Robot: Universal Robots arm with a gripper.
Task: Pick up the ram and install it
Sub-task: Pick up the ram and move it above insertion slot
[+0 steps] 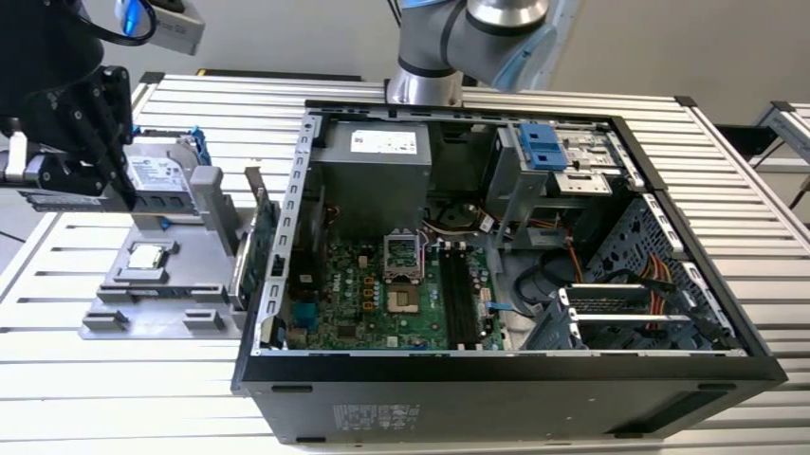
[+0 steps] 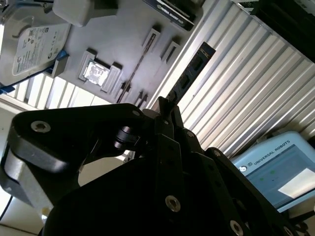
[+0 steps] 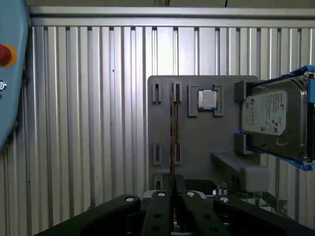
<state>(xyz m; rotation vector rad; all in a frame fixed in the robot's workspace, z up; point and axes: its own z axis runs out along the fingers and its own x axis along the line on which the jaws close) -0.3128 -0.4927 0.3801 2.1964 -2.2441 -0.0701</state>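
Observation:
The ram [image 2: 193, 76] is a slim dark strip sticking out from between my fingertips, with its flat face towards the second wrist view. The first wrist view has the ram [image 3: 173, 132] edge-on as a thin brown line. My gripper [image 3: 173, 195] is shut on the middle of it and holds it above the grey fixture [image 3: 197, 142]. From the exterior view, the arm's black head [image 1: 70, 128] hangs at the left, over the fixture [image 1: 152, 305]. The open computer case [image 1: 506, 374] lies to the exterior view's right of it.
A silver hard drive [image 1: 158, 180] and a small square chip [image 1: 148, 254] sit on the fixture. An upright green board [image 1: 260, 248] stands between fixture and case. The motherboard [image 1: 379, 294] lies flat inside the case. A light blue pendant [image 2: 275, 172] rests on the slatted table.

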